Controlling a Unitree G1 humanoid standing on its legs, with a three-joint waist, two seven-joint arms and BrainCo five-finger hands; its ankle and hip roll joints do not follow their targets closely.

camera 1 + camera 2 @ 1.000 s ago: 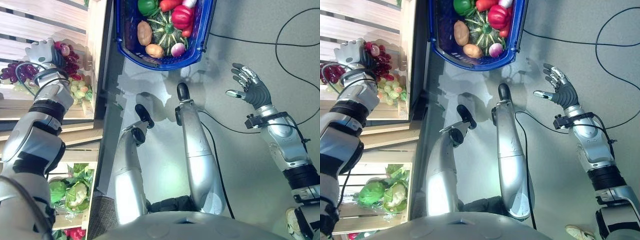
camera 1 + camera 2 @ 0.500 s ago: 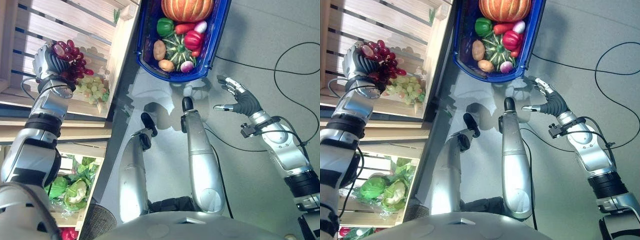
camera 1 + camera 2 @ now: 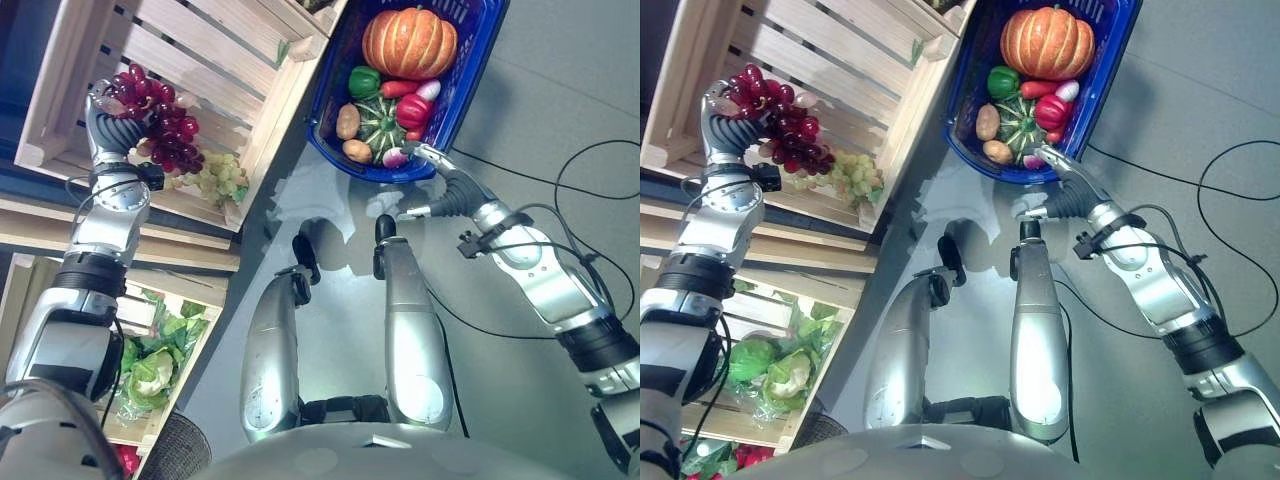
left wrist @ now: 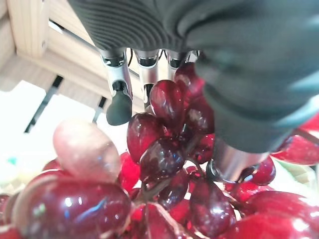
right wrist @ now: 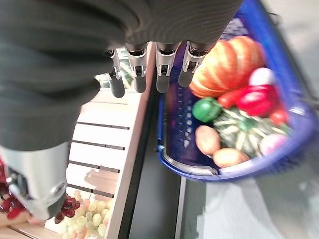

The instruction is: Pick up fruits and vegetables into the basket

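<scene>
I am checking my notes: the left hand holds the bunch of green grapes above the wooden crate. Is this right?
Not quite. The left hand holds the bunch of dark red grapes above the wooden crate, as the left wrist view shows; the green grapes lie in the crate.

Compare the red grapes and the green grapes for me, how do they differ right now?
The red grapes are dark red and held in the left hand, fingers curled round them. The green grapes are pale green and lie loose in the wooden crate, untouched. Both are bunches at the same crate.
</scene>
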